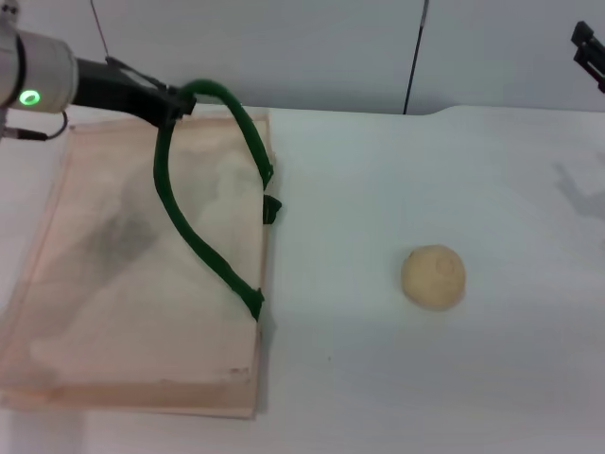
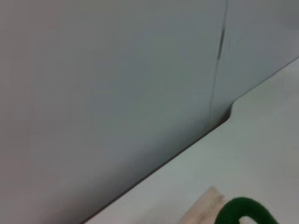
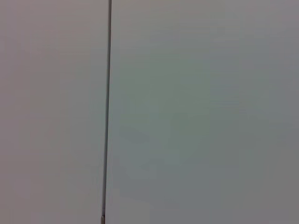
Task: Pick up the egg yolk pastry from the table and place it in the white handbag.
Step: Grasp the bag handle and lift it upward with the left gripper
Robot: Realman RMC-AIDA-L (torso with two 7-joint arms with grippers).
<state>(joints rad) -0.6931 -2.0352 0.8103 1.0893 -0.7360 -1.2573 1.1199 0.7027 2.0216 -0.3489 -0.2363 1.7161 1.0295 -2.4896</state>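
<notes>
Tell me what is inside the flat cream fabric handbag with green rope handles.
Nothing shows inside the flat cream handbag; fabric covers its interior. The round pale yellow pastry sits on the white table beside it. The left gripper holds a green handle.

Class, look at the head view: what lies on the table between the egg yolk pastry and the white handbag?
Nothing: the head view shows only bare white table between the egg yolk pastry and the white handbag.

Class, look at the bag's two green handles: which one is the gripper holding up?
The long handle arching over the handbag, its top at the left gripper. The other handle barely shows at the bag's edge.
</notes>
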